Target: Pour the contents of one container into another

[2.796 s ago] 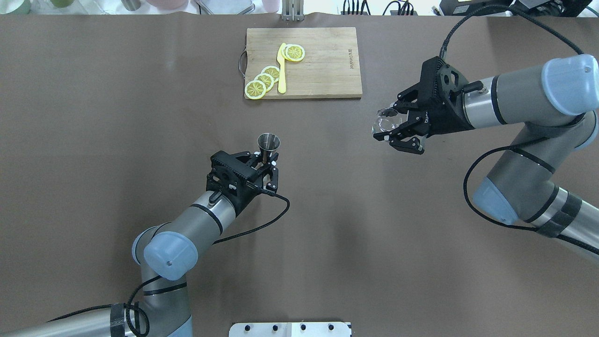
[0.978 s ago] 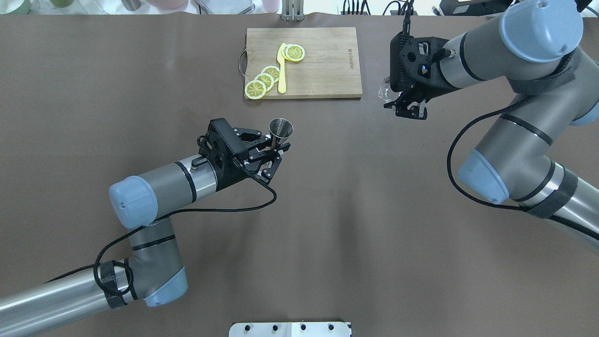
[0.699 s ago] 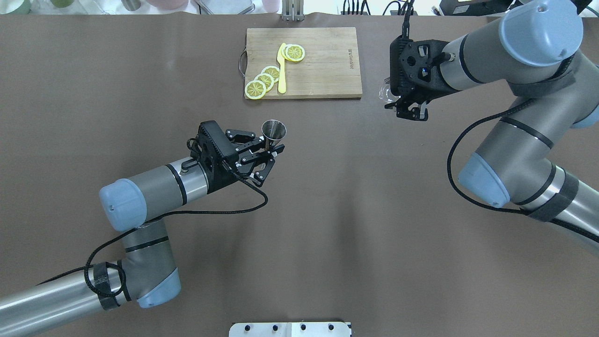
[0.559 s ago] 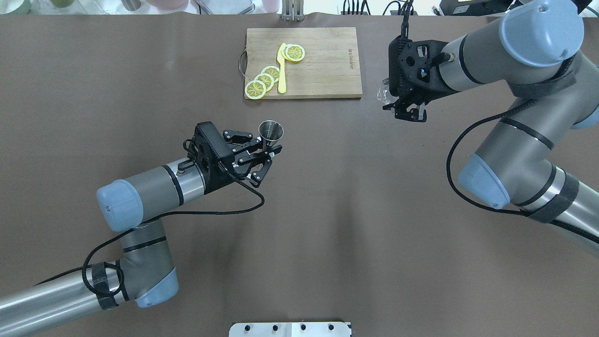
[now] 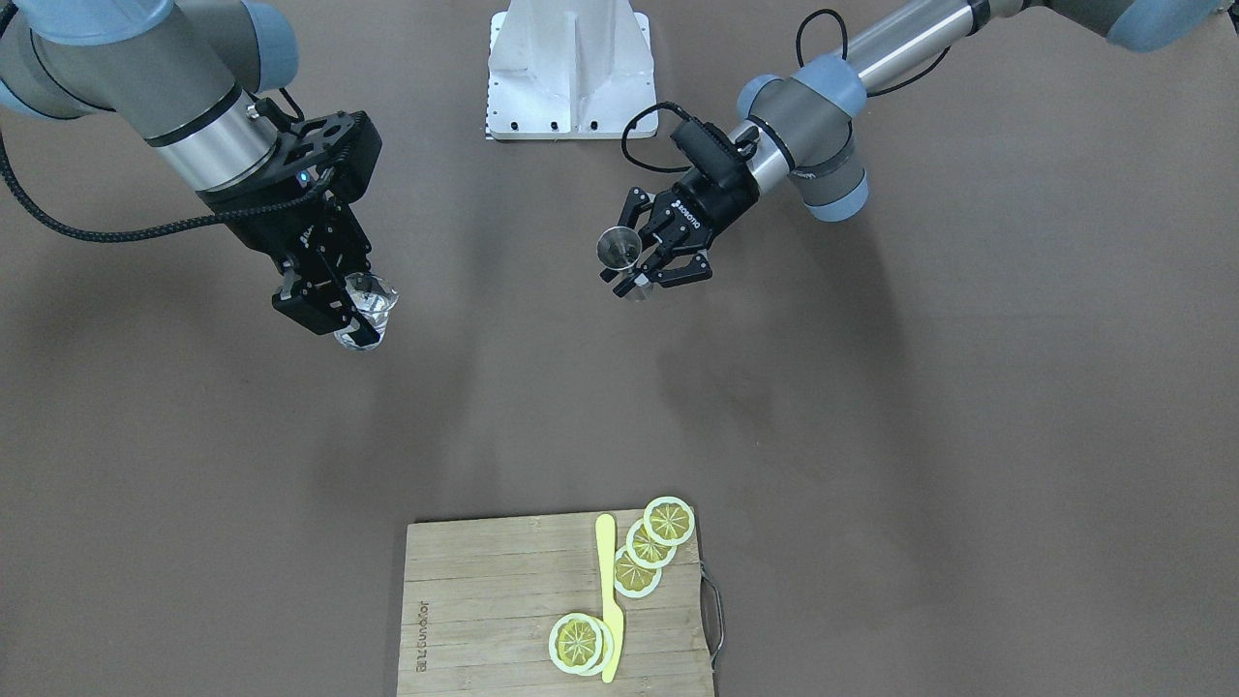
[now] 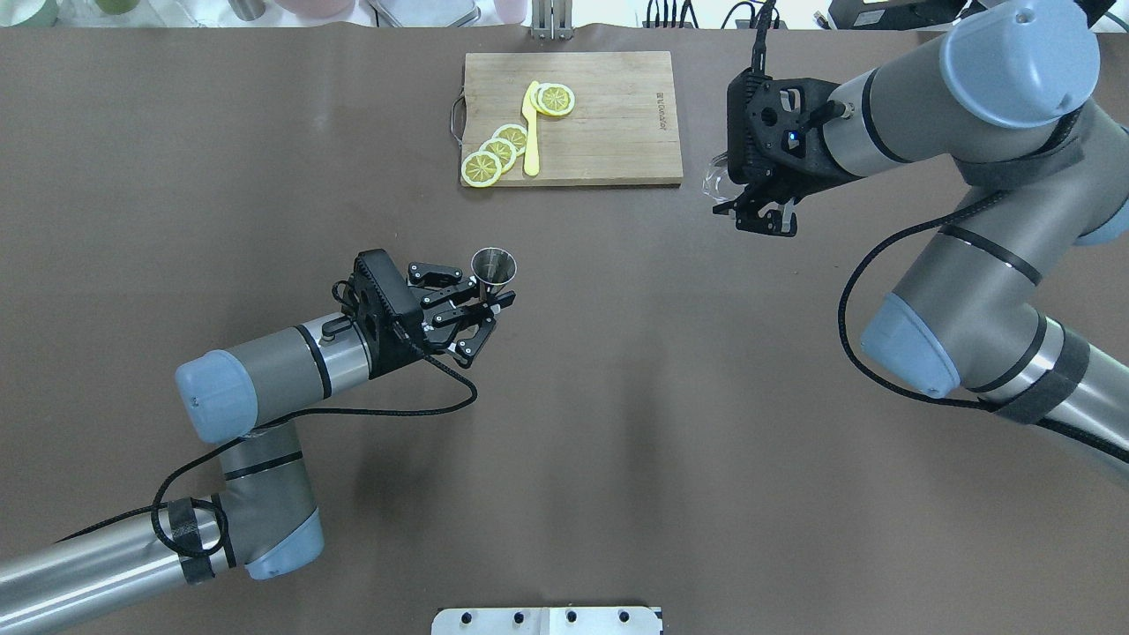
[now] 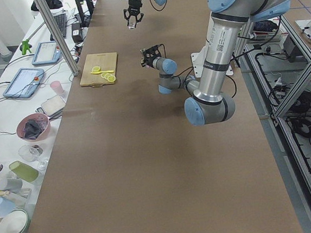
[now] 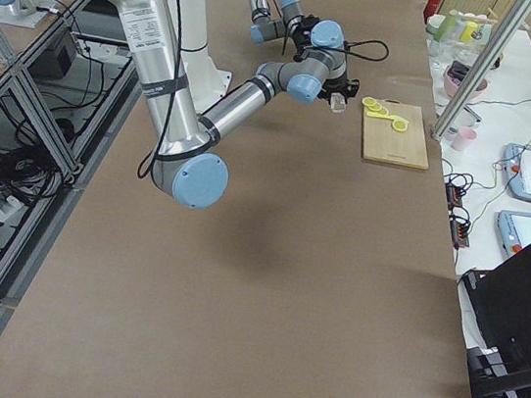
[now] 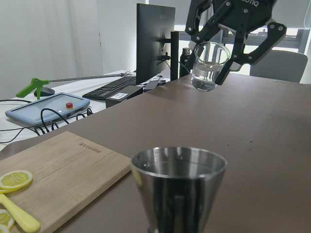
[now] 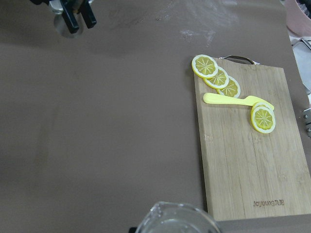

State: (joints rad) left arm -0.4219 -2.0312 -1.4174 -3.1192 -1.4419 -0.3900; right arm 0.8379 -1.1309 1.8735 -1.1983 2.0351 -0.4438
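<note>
To pour well, we should bring the glass (image 5: 373,300) over the open top of the jigger (image 5: 617,247), keep the jigger straight up, and tip slowly so nothing spills. The glass sits in our right gripper (image 5: 348,312), which is squeezed on it, up in the air toward the right end of the desk (image 5: 968,436). The jigger is well apart from it, over the middle of the desk, with our left gripper (image 5: 634,274) squeezed on its thin waist
</note>
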